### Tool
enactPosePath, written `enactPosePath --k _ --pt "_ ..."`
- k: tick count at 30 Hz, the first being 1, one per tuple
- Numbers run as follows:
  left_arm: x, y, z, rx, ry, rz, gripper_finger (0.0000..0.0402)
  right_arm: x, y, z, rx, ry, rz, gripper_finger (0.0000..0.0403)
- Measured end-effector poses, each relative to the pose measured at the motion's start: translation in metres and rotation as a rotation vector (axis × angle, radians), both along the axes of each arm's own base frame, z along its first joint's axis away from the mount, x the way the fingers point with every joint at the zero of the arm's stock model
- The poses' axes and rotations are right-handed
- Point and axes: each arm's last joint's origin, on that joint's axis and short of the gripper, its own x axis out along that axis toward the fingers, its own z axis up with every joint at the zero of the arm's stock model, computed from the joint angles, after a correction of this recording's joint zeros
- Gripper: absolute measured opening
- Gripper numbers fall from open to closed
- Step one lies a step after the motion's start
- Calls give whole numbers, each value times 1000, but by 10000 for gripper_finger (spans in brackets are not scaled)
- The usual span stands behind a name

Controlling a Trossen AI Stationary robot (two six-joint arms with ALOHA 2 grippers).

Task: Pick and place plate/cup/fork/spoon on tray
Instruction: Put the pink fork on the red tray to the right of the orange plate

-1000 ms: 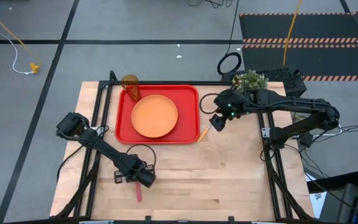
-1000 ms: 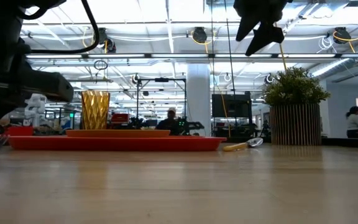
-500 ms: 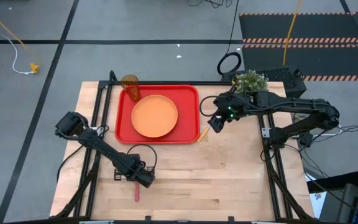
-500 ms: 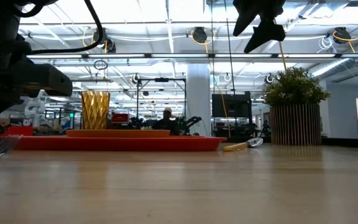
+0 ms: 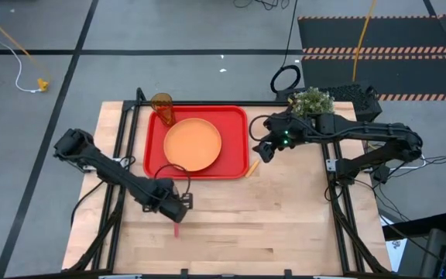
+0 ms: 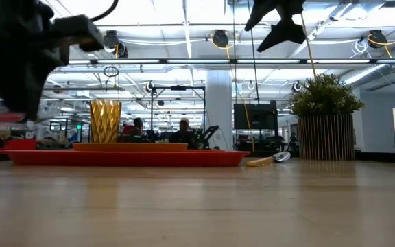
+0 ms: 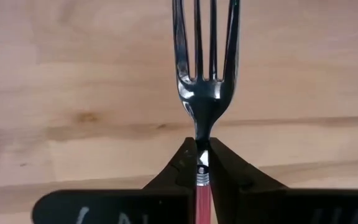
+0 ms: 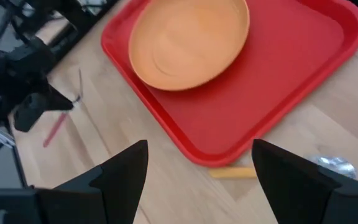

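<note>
1. I read the left gripper (image 7: 202, 163) as pinched on the fork (image 7: 204, 74): in the left wrist view both fingertips clamp the neck where the silver metal meets the pink-red handle, with the tines pointing away from the wrist.
2. In the high view, I place the left gripper (image 5: 175, 204) at about 7 o'clock from the tray (image 5: 235, 147), over bare table (image 5: 285, 225) off the tray's near edge. The fork's (image 5: 177, 229) pink handle shows just past the gripper on the near side.
3. I see the right gripper (image 5: 263, 149) at 3 o'clock from the tray, just outside its right rim. In the right wrist view its two fingers (image 8: 120, 171) stand spread, with nothing between them.
4. The plate (image 5: 193, 144) sits on the tray, left of the tray's centre.
5. The cup (image 5: 162, 108) stands upright at the tray's 11 o'clock corner, touching or nearly touching the plate's far-left edge; I cannot tell which.
6. The spoon (image 5: 252, 166) lies on the table at the tray's 4 o'clock corner, its orange-yellow handle against the rim. In the low view, its bowl (image 6: 280, 157) points toward the potted plant (image 6: 326, 116).
7. The potted plant (image 5: 310, 101) stands at the table's far edge, at 2 o'clock from the tray.
</note>
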Motion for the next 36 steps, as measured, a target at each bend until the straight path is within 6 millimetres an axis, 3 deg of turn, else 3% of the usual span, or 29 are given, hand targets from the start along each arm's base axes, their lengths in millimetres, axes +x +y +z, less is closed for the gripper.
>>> enactPosePath --k 11,21,29,36 --pt "-3 28 44 125 -282 36 1 14 -1 -1 -2 -60 5 277" --pt "19 50 64 179 -513 -3 1 22 -2 -5 -6 -109 6 277" --pt "37 71 76 273 -672 27 1 29 1 -38 142 -188 17 277" --pt "45 87 83 312 -741 48 1 34 19 -72 297 -373 122 277"
